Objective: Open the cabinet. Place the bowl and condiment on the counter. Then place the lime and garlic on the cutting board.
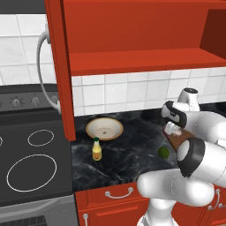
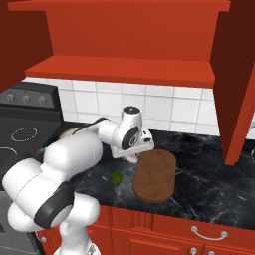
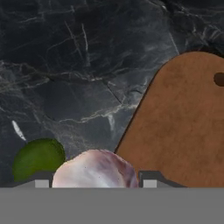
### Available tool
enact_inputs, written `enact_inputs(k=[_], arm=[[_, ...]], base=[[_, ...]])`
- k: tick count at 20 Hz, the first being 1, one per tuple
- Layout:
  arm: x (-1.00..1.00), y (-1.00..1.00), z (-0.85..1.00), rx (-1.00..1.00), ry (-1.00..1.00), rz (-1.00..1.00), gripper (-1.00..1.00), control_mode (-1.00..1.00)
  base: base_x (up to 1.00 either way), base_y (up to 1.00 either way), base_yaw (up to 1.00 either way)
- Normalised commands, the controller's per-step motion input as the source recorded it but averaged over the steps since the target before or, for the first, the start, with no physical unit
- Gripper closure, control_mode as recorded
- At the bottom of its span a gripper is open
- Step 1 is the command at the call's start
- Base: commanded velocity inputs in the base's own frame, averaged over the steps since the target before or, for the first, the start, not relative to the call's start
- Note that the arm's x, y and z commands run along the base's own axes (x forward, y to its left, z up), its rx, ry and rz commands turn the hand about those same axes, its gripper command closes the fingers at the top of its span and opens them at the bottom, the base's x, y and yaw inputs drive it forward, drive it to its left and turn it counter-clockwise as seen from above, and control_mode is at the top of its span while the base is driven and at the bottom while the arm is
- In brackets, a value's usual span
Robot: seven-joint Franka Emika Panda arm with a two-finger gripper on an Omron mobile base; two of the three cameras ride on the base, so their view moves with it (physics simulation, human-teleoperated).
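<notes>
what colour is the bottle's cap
Dark green, on the yellow bottle standing on the counter; clearest in the left base view.

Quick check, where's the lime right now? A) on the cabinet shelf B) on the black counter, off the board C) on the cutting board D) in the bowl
B: the lime lies on the black counter, clear of the left edge of the cutting board and apart from the bowl.
</notes>
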Motion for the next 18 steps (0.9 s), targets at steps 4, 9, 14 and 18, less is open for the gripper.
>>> enact_inputs(k=[4,9,14,18], arm=[[0.0,-0.44,0.0,0.03,0.0,0.0,1.0,-1.0],[0.0,-0.54,-0.13,0.04,0.0,0.0,1.0,-1.0],[0.07,-0.14,-0.22,0.01,-0.01,0.01,1.0,-1.0],[0.39,0.07,-0.27,0.01,-0.04,0.04,1.0,-1.0]], base=[[0.0,0.0,0.0],[0.0,0.0,0.0],[0.0,0.0,0.0],[0.0,0.0,0.0]])
